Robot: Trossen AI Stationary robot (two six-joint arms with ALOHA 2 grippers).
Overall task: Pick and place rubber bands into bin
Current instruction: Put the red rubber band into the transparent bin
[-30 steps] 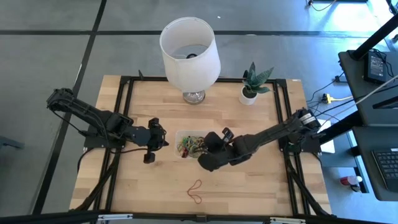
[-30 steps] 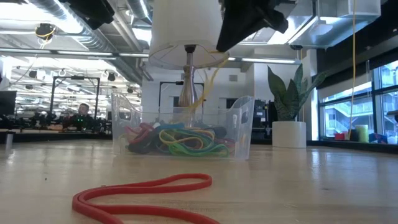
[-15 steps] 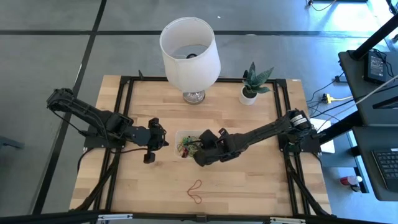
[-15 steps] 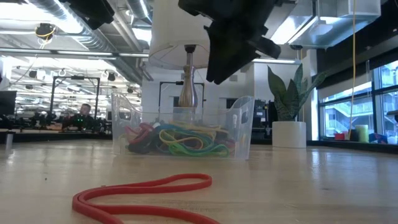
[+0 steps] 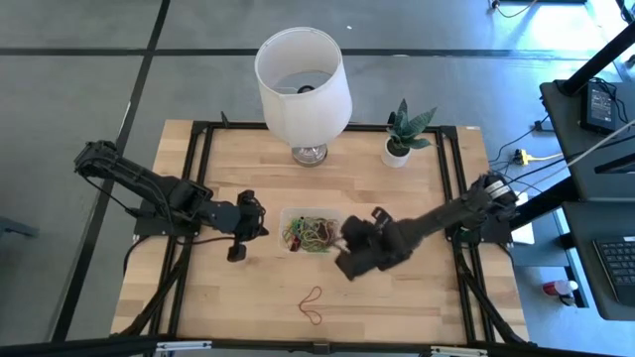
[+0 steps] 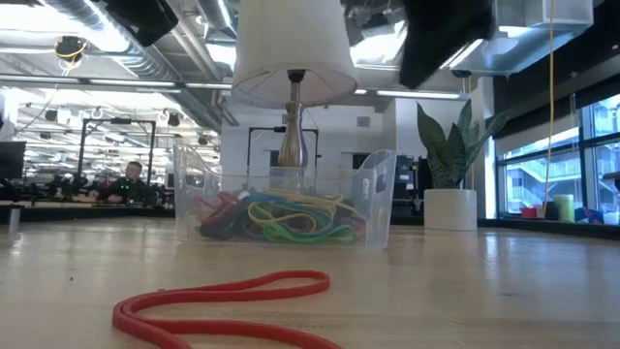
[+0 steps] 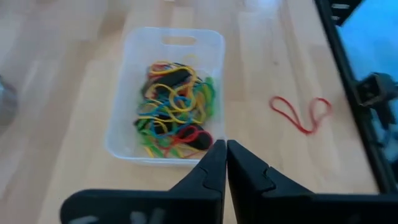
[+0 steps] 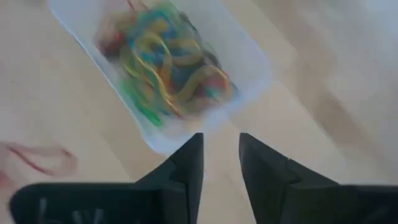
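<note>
Rubber bands (image 5: 310, 234) fill bin (image 5: 289, 217) on wooden table (image 5: 397, 297); right pincer (image 8: 221, 149) spread, left pincer (image 7: 226, 152) pressed together.

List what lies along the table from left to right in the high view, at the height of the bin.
left gripper → bin holding rubber bands → right gripper

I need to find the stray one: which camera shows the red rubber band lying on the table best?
The low view: the red rubber band fills the foreground. The high view shows it tiny, the left wrist small, the right wrist blurred at the edge.
</note>
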